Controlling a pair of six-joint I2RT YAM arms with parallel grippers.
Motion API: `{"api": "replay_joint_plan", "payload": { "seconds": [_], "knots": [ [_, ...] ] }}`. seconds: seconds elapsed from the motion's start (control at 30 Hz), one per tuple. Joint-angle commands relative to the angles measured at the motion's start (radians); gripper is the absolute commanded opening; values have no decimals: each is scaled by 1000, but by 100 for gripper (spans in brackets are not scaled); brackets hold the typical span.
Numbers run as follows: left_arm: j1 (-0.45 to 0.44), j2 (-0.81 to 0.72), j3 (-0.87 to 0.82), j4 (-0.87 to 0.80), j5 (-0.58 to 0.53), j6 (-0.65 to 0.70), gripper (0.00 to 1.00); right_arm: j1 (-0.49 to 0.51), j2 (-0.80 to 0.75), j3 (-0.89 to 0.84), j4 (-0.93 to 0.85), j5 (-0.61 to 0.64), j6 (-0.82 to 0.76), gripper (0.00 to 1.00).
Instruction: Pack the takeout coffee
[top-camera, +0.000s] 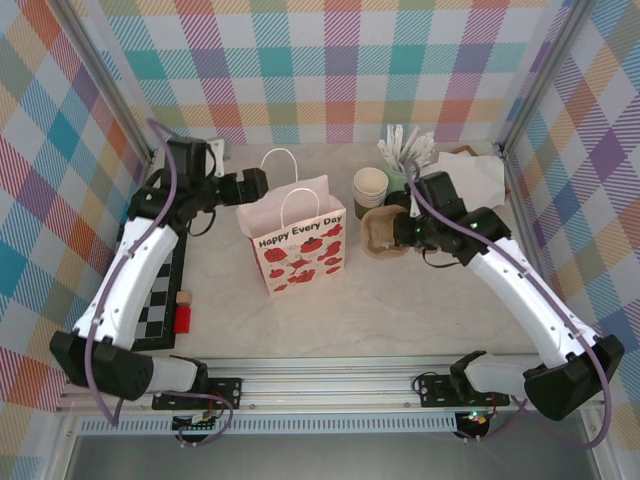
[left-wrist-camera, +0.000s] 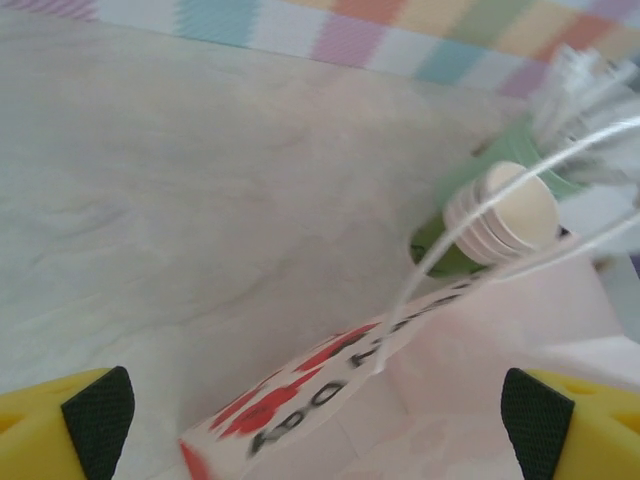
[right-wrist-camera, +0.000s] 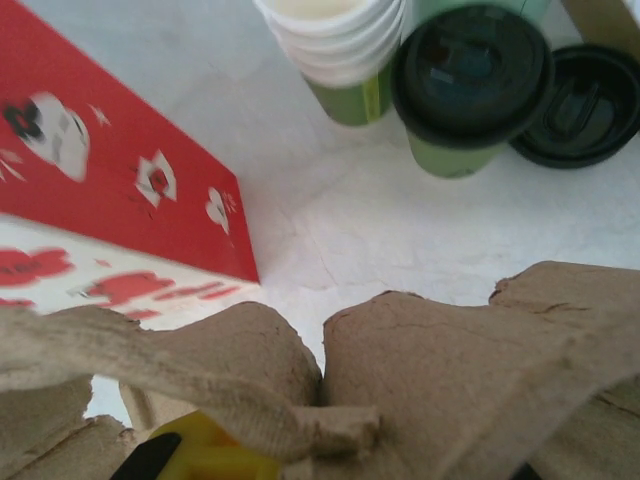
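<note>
Brown pulp carrier (right-wrist-camera: 440, 370) lies closest to the right wrist camera, and the right gripper (right-wrist-camera: 340, 465) is pinching its torn wall, a yellow finger tucked under a flap at six o'clock. Beyond it, at one o'clock, the takeout coffee (right-wrist-camera: 470, 75) stands upright on the table with its black lid on, apart from the carrier. A loose lid (right-wrist-camera: 588, 105) sits just beside it at two o'clock, the stacked cups (right-wrist-camera: 335, 45) at twelve, and the paper bag (right-wrist-camera: 110, 170) at ten. From the left wrist, the left gripper (left-wrist-camera: 318, 420) is spread wide over the bag's mouth, gripping nothing, and a thin handle loop (left-wrist-camera: 440, 245) arcs toward one o'clock. From above, the bag stands at centre with the left gripper at its eleven o'clock and the carrier at three. My worry is that the carrier looks wide for the mouth, so pushing it in could tip the unheld bag. A pinch on soft pulp may tear or slip, and the loops could snag a finger.
</note>
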Motion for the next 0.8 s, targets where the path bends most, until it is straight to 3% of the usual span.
{"api": "replay_joint_plan", "payload": {
  "seconds": [0.0, 0.1, 0.27, 0.6, 0.77],
  "knots": [
    [15, 80, 82, -11, 187, 205, 90, -79, -1, 101, -45, -184, -59, 0],
    [17, 139, 121, 33, 148, 218, 78, -87, 53, 223, -117, -221, -99, 0],
    [17, 233, 237, 51, 310, 264, 48, -87, 122, 365, -148, -271, -68, 0],
    [13, 297, 340, -18, 445, 284, 1, -85, 368, 687, -82, -641, 49, 0],
    [-2, 277, 324, -3, 475, 266, 0, -63, 515, 847, -19, -807, 127, 0]
  ]
}}
